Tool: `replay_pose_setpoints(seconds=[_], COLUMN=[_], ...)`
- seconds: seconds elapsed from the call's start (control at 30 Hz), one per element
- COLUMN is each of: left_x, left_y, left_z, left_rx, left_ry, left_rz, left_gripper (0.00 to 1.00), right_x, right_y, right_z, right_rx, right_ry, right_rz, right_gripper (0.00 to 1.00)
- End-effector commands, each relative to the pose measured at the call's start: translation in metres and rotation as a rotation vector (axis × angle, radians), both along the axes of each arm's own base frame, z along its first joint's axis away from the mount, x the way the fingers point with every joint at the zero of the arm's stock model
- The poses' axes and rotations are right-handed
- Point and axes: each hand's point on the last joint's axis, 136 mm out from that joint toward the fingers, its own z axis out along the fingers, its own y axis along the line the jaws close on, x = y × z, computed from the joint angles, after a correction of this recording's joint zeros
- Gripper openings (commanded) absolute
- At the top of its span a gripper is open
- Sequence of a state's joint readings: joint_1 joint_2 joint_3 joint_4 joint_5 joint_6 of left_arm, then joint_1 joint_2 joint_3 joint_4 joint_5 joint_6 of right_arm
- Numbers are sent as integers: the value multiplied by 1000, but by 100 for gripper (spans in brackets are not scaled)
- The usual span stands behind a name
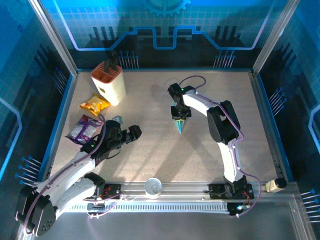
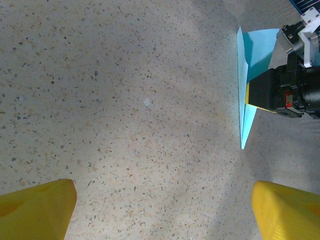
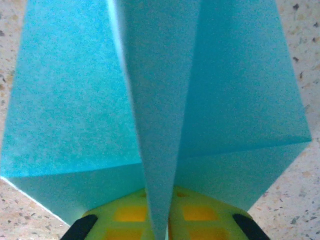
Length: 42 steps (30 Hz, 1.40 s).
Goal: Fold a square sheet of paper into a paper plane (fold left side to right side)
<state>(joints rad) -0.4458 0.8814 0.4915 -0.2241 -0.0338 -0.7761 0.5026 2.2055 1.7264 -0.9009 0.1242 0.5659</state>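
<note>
Bolted to the front rail, the two arm bases stand nearest, with a white round object (image 1: 153,187) between them. Left of centre, the left gripper (image 1: 133,132) hovers over bare table with its fingers spread wide and nothing between them.

Further in, mid-table, the right gripper (image 1: 180,119) has its fingers drawn almost together on the centre crease of the paper plane (image 1: 180,128). The light-blue wings spread to either side, and the tip points toward the near edge.

Risk: the hold is on a thin crease only. Any slackening would probably let the plane tip or drop, and too hard a pinch could crumple the fold.

The table (image 1: 160,160) is speckled beige stone-pattern. At its far left stand a purple snack packet (image 1: 84,128), a yellow snack packet (image 1: 94,104) and a cream knife block (image 1: 108,84). Blue-lit, circuit-patterned panels in aluminium framing enclose the cell.
</note>
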Motion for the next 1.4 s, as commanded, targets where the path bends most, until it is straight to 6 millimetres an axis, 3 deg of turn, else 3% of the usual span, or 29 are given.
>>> replay_pose_setpoints(seconds=[0.0,0.37,0.57,0.7,1.13,1.27,1.37], left_x=[-3,-3,0,5,23,26,29], left_y=[3,10,15,19,43,57,73], left_z=[-2,4,6,9,28,35,42], left_rx=[4,20,8,-34,-98,-96,-41], left_ry=[9,28,35,50,39,23,-3], left_rz=[-4,27,47,55,93,117,144], left_gripper=[92,92,93,94,94,94,94], right_x=[-1,-6,-7,-7,-25,-45,-59], right_y=[-8,-14,-11,-7,-4,-13,-30], right_z=[-7,-16,-5,4,52,79,109], right_rx=[-28,-88,-102,-69,-1,15,25], right_ry=[25,18,-11,-29,-77,-126,-230], right_rz=[-28,-19,14,11,68,112,136], right_gripper=[20,38,48,50,57,64,73])
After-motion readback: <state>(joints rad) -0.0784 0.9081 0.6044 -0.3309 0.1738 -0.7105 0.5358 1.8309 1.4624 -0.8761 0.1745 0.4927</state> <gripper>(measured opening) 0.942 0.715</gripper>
